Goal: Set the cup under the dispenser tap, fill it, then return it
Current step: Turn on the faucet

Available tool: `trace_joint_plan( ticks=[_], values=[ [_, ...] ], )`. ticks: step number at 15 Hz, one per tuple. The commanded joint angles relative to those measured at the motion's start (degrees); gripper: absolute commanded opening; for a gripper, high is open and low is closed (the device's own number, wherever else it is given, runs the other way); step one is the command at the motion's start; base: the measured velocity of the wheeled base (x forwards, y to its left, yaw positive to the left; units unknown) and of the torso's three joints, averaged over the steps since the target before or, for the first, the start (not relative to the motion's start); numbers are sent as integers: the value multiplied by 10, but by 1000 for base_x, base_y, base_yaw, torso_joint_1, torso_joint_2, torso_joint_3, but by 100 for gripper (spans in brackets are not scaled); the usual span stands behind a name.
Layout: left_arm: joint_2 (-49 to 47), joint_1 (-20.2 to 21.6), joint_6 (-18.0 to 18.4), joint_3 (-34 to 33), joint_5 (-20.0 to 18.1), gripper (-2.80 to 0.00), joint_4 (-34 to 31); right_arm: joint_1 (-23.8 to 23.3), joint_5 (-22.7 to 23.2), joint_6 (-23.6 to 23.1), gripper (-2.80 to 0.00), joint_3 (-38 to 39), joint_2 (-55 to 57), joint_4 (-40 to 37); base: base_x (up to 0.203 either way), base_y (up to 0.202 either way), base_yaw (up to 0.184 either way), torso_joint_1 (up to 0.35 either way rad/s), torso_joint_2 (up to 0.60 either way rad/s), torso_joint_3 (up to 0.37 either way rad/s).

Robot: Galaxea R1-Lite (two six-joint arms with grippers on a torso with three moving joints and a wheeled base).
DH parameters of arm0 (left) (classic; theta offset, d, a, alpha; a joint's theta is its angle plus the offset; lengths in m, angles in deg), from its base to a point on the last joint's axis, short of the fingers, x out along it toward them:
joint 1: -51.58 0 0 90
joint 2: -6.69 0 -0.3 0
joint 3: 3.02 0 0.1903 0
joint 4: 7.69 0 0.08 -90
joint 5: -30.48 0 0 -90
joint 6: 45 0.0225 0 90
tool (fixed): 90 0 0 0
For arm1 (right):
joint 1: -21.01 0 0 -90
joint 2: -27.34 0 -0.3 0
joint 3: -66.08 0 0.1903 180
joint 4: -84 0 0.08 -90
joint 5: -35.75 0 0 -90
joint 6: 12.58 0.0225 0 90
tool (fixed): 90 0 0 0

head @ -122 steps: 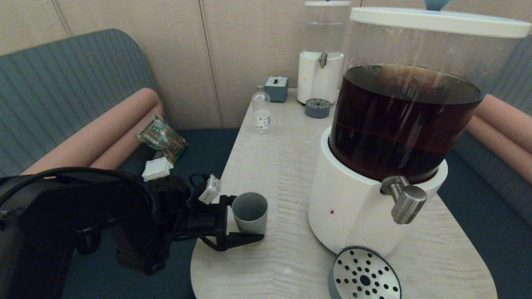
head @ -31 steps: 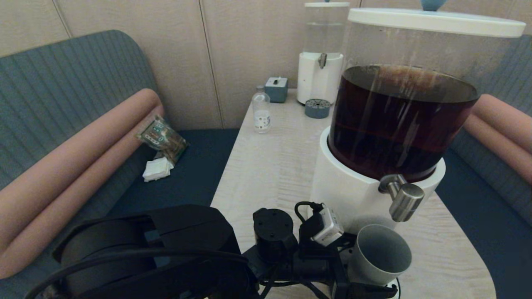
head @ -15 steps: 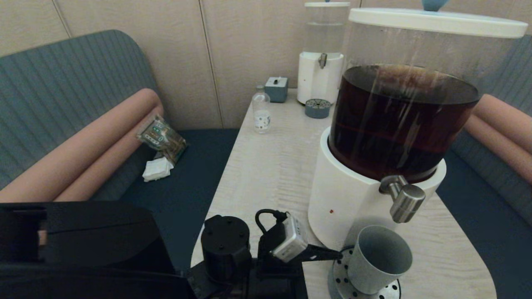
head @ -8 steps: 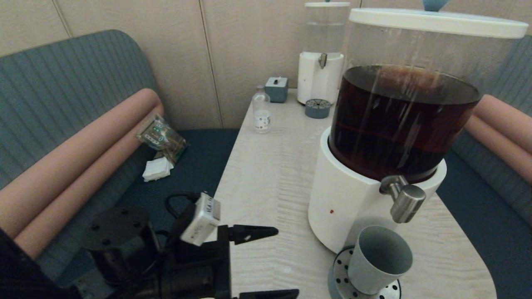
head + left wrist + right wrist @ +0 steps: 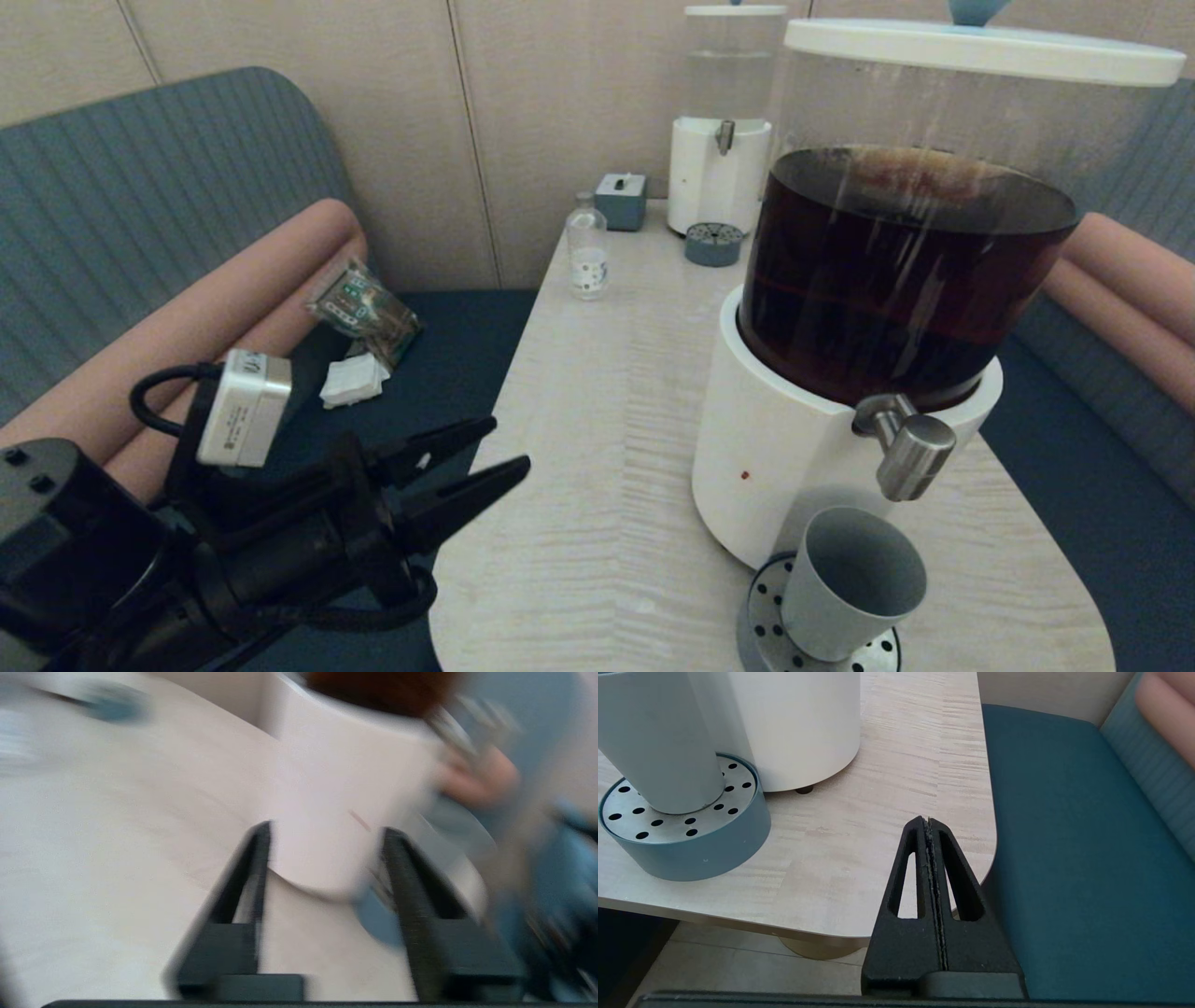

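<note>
The grey cup (image 5: pixel 845 583) stands upright on the perforated drip tray (image 5: pixel 758 611), directly below the steel dispenser tap (image 5: pixel 910 457) of the large dispenser (image 5: pixel 794 467) holding dark brown liquid. Nothing is holding it. My left gripper (image 5: pixel 509 442) is open and empty, hovering at the table's left edge, well left of the cup. In the left wrist view the left gripper (image 5: pixel 327 829) points at the dispenser's white base (image 5: pixel 336 779). My right gripper (image 5: pixel 927 821) is shut on nothing near the table's front right corner. The cup (image 5: pixel 658 742) and drip tray (image 5: pixel 691 844) lie off to its side.
At the far end of the table (image 5: pixel 597 392) stand a smaller clear-liquid dispenser (image 5: pixel 719 140), its little drip tray (image 5: pixel 713 243), a glass bottle (image 5: pixel 587 247) and a grey box (image 5: pixel 621 199). A packet (image 5: pixel 362 308) and a tissue (image 5: pixel 353 381) lie on the left bench.
My left gripper carried the cup onto the drip tray, let go of it, and has drawn back left to the table edge, still open. The cup has stayed put under the tap.
</note>
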Motion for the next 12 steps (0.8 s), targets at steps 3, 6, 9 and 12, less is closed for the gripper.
trace_joint_plan(
  ticks=[3, 6, 9, 12],
  values=[
    [59, 18, -49, 29, 177, -280, 5, 0, 0, 0, -280, 5, -2, 0, 0, 0, 0, 0, 0, 0],
    [119, 95, -77, 7, 229, -280, 5, 0, 0, 0, -280, 5, -2, 0, 0, 0, 0, 0, 0, 0],
    [211, 194, -90, -44, 255, -280, 5, 0, 0, 0, -280, 5, -2, 0, 0, 0, 0, 0, 0, 0],
    [298, 268, -95, -98, 262, -280, 5, 0, 0, 0, -280, 5, -2, 0, 0, 0, 0, 0, 0, 0]
  ],
)
